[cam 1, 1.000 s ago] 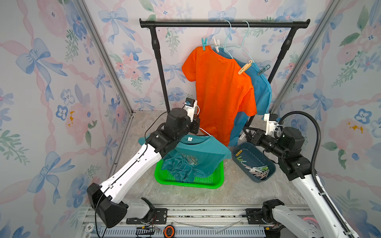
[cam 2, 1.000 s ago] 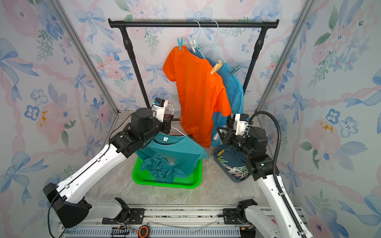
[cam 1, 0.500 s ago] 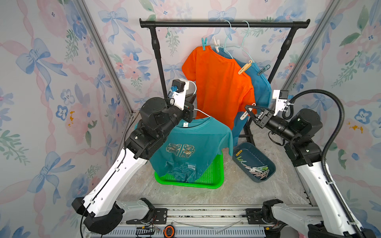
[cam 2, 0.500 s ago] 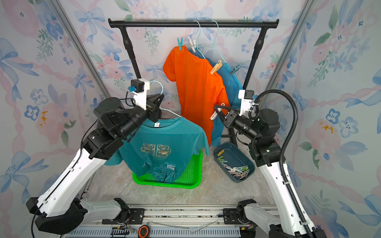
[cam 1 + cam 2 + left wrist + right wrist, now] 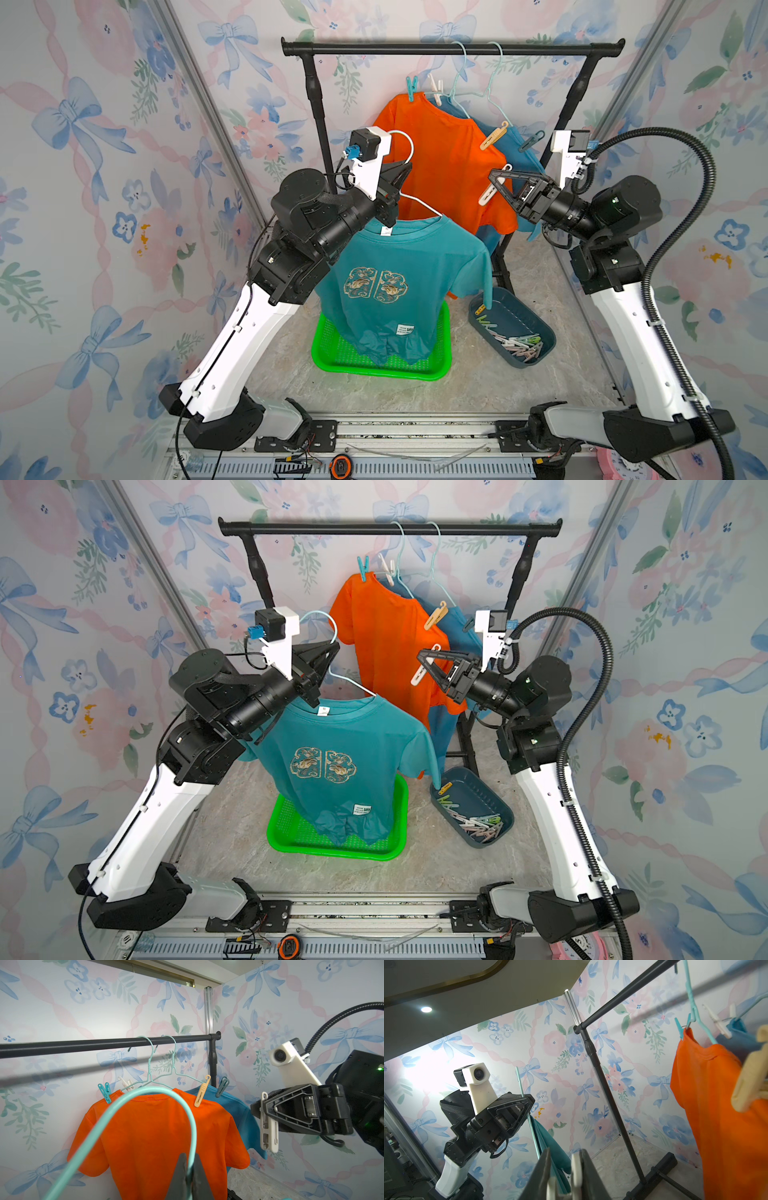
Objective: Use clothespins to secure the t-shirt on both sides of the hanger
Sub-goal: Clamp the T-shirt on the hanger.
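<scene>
A teal t-shirt [image 5: 399,282] [image 5: 340,750] hangs on a pale teal wire hanger [image 5: 409,145] [image 5: 145,1093]. My left gripper [image 5: 401,174] [image 5: 330,654] [image 5: 190,1165] is shut on the hanger's wire just below the hook and holds it up in the air. The shirt's hem reaches down to the green basket [image 5: 440,365]. To the right, at about the same height, my right gripper [image 5: 496,176] [image 5: 424,656] [image 5: 564,1159] is shut on a white clothespin [image 5: 490,191] [image 5: 268,1126] [image 5: 576,1165]. Several more clothespins [image 5: 519,343] [image 5: 478,825] lie in the dark tray [image 5: 511,307].
A black rail [image 5: 453,49] on two posts spans the back. On it hang an orange shirt [image 5: 449,166] and a blue shirt [image 5: 521,145], each on a hanger and pinned with clothespins. Flowered walls close in left, right and behind.
Both arms have risen. The left lifted the hanger and t-shirt up out of the green basket. The right came up from the tray with the white clothespin.
</scene>
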`<state>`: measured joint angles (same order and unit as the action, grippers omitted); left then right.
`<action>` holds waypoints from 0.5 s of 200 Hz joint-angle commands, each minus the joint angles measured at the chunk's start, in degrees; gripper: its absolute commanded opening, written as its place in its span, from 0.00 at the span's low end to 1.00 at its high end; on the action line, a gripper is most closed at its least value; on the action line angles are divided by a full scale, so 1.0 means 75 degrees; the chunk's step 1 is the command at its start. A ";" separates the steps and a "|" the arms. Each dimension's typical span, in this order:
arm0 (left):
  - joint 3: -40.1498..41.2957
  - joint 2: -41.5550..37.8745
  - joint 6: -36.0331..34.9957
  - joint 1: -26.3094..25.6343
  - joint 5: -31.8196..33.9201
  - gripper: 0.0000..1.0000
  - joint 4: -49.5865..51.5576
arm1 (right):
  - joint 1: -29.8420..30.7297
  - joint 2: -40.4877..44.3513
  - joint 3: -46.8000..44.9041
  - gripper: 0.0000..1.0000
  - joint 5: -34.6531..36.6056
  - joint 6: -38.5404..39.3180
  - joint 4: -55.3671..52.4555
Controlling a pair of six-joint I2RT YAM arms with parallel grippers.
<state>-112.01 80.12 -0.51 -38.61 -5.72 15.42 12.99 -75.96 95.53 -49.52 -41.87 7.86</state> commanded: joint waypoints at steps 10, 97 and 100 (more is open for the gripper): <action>-0.0518 0.0175 -0.0075 0.0026 -0.0343 0.00 -0.0101 | 0.0246 -0.0125 0.0145 0.24 -0.0530 -0.0184 0.0636; -0.0769 0.0482 0.0027 0.0109 -0.0446 0.00 -0.0013 | 0.0435 0.0201 -0.0696 0.23 -0.0766 0.0132 0.0929; -0.0766 0.0481 0.0033 0.0109 -0.0448 0.00 -0.0014 | 0.0435 0.0222 -0.0727 0.23 -0.0774 0.0130 0.0962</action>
<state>-116.40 83.48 -0.43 -38.22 -8.23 16.91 15.62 -76.31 92.40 -53.82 -42.17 12.05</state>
